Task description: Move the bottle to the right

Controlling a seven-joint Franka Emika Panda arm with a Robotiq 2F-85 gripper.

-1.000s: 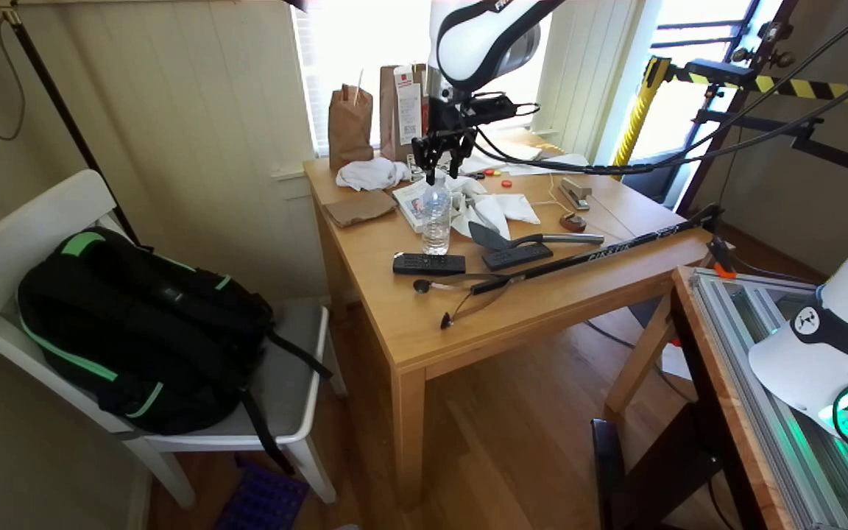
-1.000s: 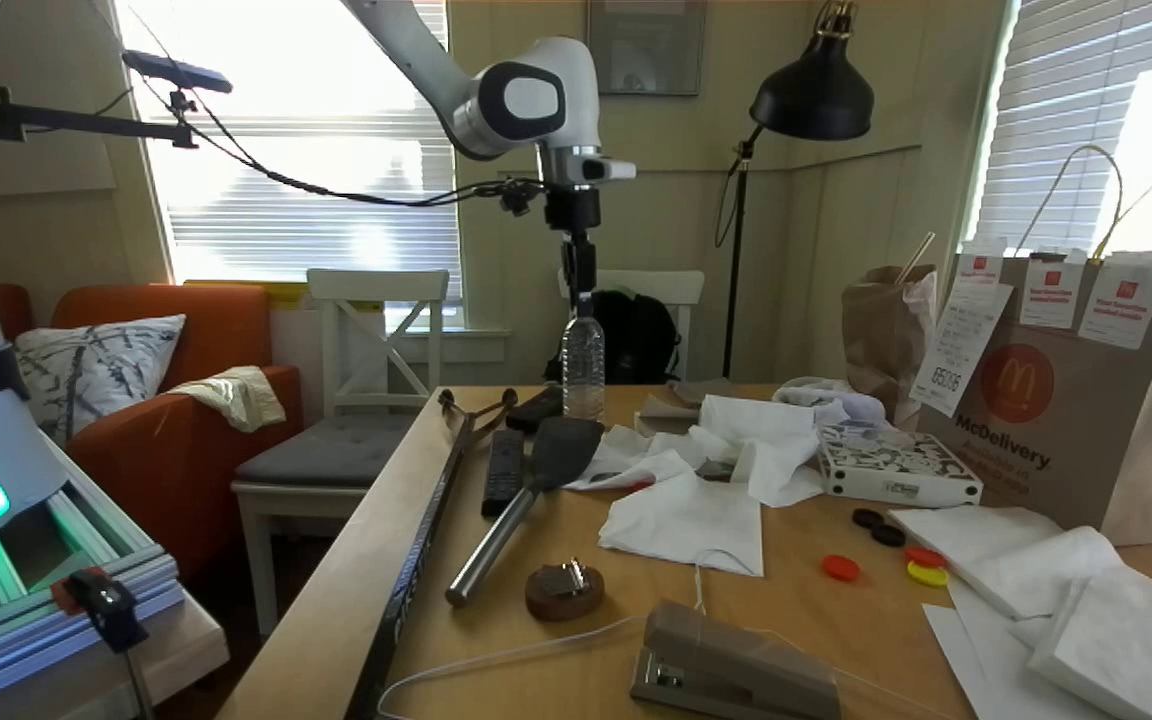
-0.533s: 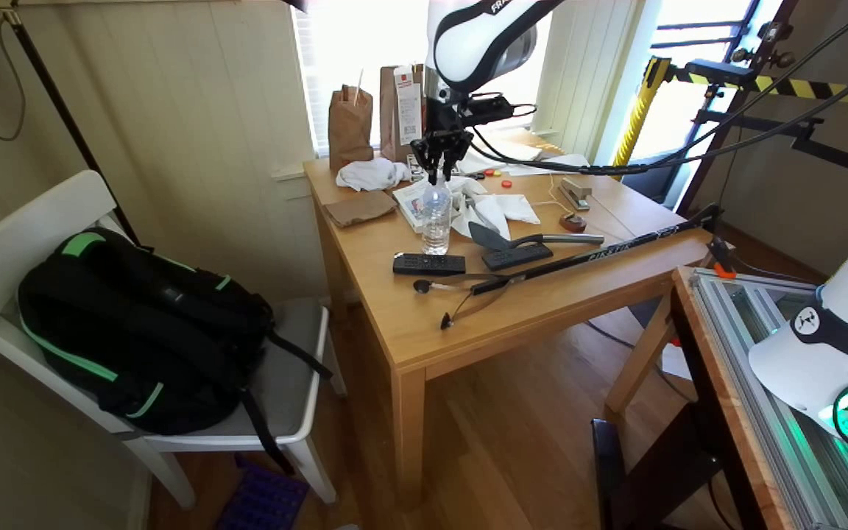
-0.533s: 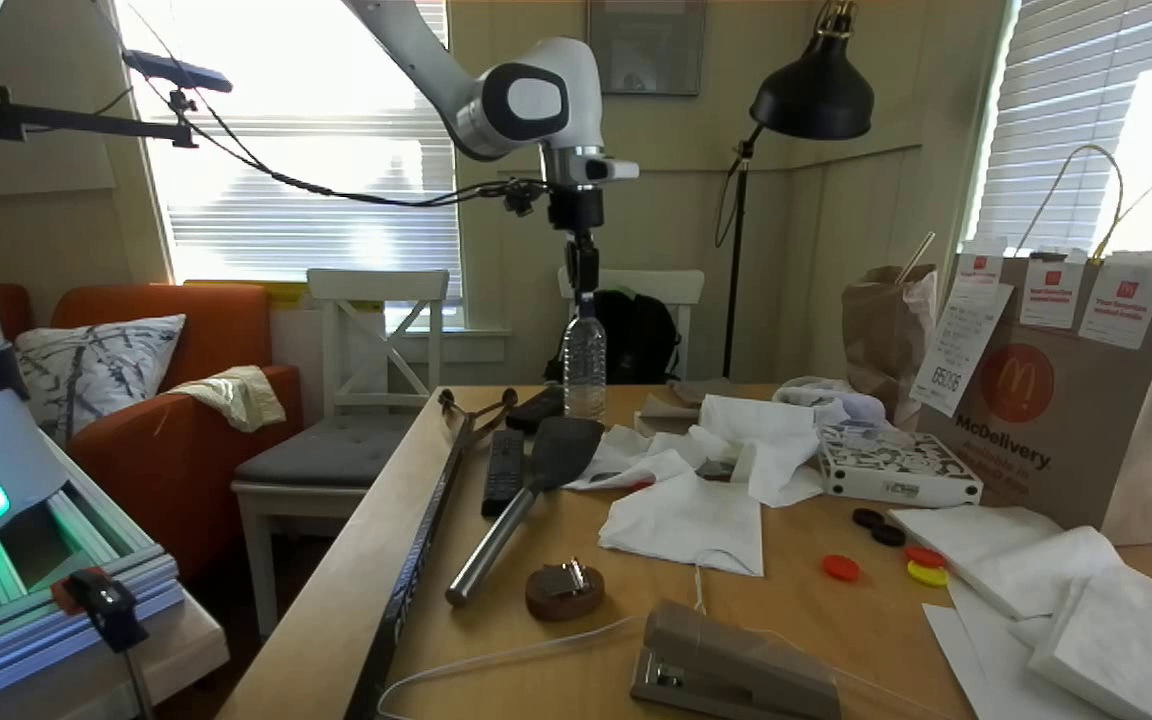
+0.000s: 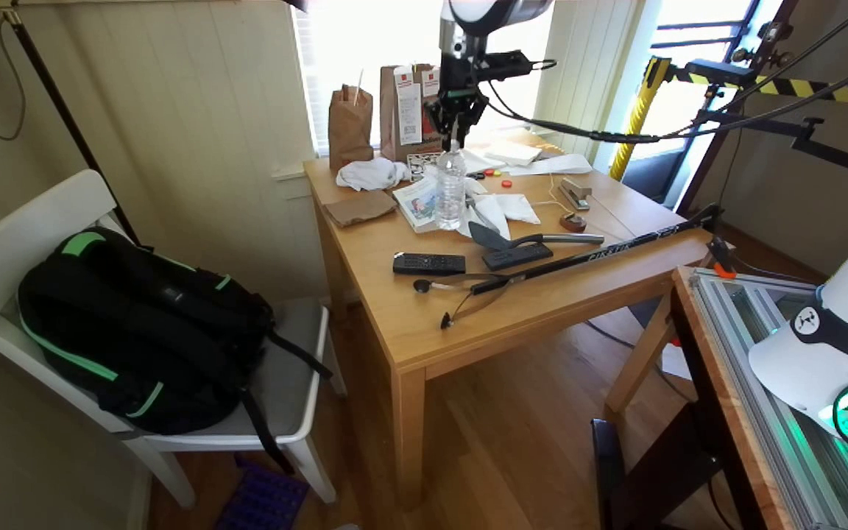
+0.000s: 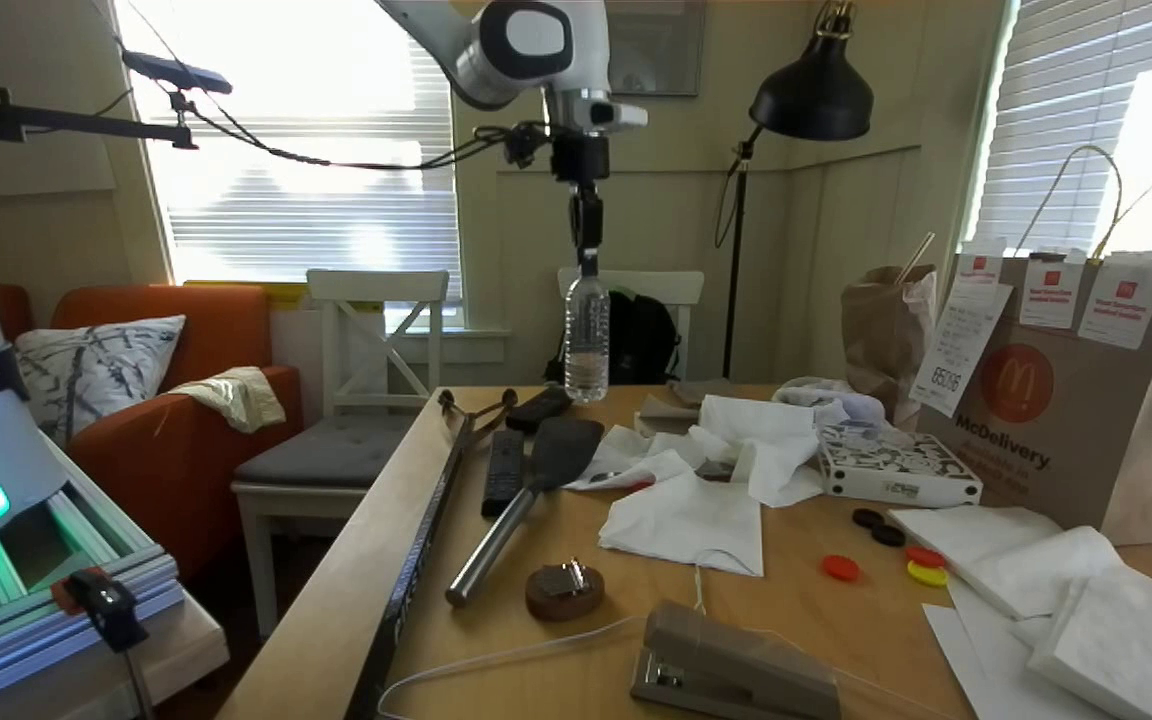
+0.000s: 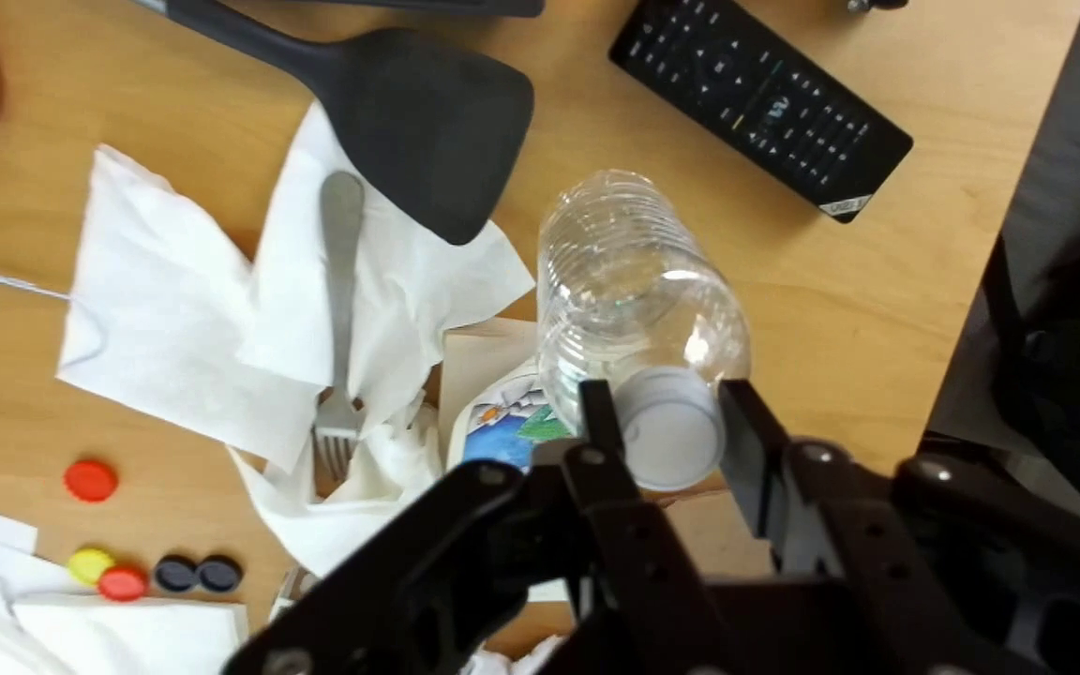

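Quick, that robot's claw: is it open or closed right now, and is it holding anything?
Gripper: closed, holding the clear bottle at its cap.

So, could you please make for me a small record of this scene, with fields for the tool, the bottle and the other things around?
tool: closed on the cap of the bottle
bottle: clear, upright, seems lifted off the table
status: bottle held, not yet set down
remotes: two, black
spatula: dark blade
fork: lying on white napkins
discs: two red, two black, one yellow
stapler: on the table
backpack: on a white chair
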